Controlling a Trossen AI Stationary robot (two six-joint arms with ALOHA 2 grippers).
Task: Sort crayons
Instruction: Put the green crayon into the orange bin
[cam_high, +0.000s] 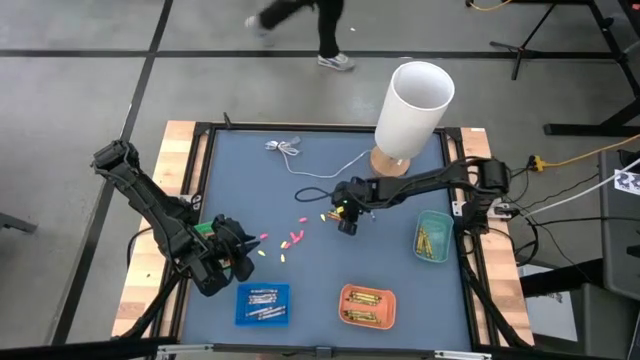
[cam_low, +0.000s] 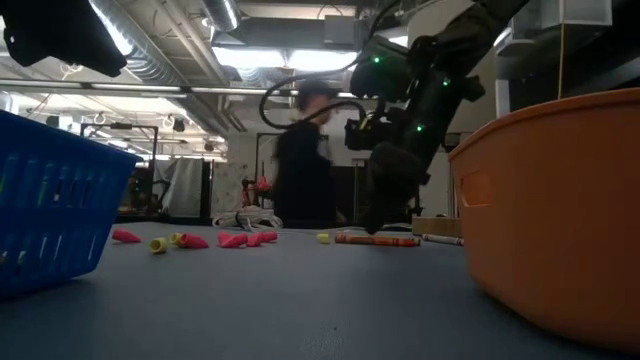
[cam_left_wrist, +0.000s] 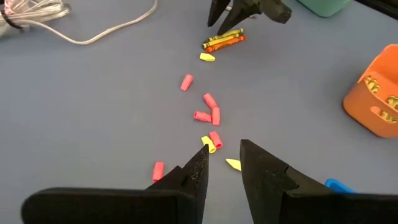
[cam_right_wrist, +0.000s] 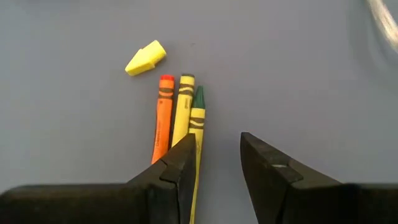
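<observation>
Three whole crayons (cam_right_wrist: 180, 112), orange, yellow and green-tipped, lie side by side on the blue mat, with a yellow pencil-cap eraser beside their tips. My right gripper (cam_right_wrist: 214, 143) hangs open just over their blunt ends, pointing steeply down, with nothing between its fingers. The low view shows it (cam_low: 380, 215) close above the crayons (cam_low: 378, 240). Short pink and yellow pencil-cap erasers (cam_left_wrist: 211, 115) lie scattered mid-table (cam_high: 292, 240). My left gripper (cam_left_wrist: 221, 152) waits open and empty over the near-left end of that scatter (cam_high: 240, 255).
A blue tray (cam_high: 262, 303) and an orange tray (cam_high: 367, 305) sit along the near edge, and a teal tray (cam_high: 433, 235) sits at the right. A tall white cylinder (cam_high: 410, 110) and a white cable (cam_high: 300, 150) occupy the far side. A person walks beyond the table.
</observation>
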